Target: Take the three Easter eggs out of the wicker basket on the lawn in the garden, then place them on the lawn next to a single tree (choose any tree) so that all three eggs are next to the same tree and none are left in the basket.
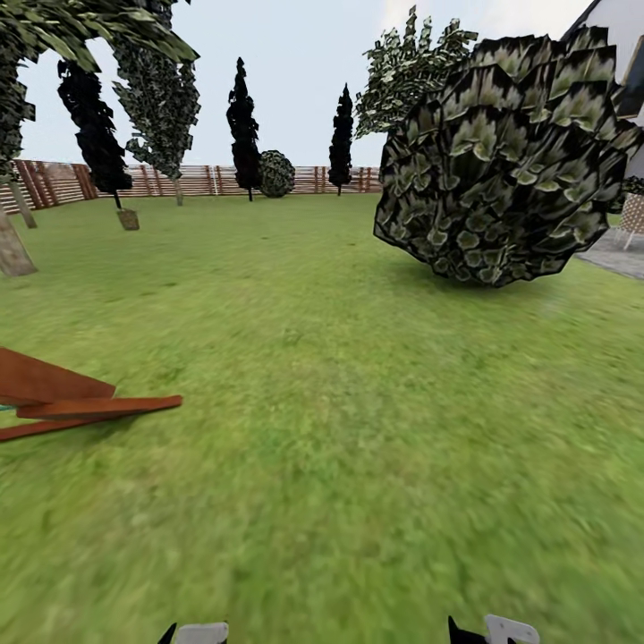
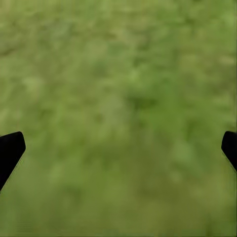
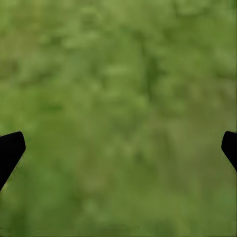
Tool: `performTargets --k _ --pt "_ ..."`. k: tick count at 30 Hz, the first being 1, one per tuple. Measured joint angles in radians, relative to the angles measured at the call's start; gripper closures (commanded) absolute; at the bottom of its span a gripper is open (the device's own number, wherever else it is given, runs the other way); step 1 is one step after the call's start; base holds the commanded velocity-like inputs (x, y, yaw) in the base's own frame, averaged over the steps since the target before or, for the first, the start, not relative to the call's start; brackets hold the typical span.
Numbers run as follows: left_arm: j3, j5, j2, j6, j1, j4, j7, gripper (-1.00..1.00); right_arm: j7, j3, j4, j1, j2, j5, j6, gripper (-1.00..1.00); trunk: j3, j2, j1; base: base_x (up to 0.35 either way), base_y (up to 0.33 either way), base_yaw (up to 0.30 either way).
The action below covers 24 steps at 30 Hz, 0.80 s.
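A: Head view, left to right: grey trunks (image 1: 13, 246) at the far left edge, brown planks (image 1: 80, 402) on the lawn (image 1: 340, 429), dark cypresses (image 1: 243, 125) by the fence (image 1: 206, 179), then a big bush (image 1: 510, 161). No basket or eggs anywhere that I can see, so which way they lie from either gripper can't be judged.

B: And the grippers?

A: Left gripper (image 2: 118, 148) over bare grass, fingers spread wide, nothing between them. Right gripper (image 3: 118, 148) the same: wide apart and empty.

B: So neither arm is nearer yet?

A: Can't tell. My guess is the robot is on its way and must find the basket first. Those grey trunks at the left look like the nearest candidate for the tree
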Motion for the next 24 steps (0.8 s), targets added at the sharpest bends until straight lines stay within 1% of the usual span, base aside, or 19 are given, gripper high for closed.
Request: performTargets --k 13,18,24 --pt "0.0 0.0 0.0 0.0 0.0 0.0 0.0 -1.0 0.0 0.0 0.0 0.0 0.0 0.0 0.001 -1.0 0.0 0.0 0.0 0.337 0.0 -0.001" --pt "0.0 0.0 0.0 0.0 0.0 0.0 0.0 -1.0 0.0 0.0 0.0 0.0 0.0 0.0 0.0 -1.0 0.0 0.0 0.0 0.337 0.0 -0.114" --pt "0.0 0.0 0.0 0.0 0.0 0.0 0.0 -1.0 0.0 0.0 0.0 0.0 0.0 0.0 0.0 -1.0 0.0 0.0 0.0 0.337 0.0 -0.016"
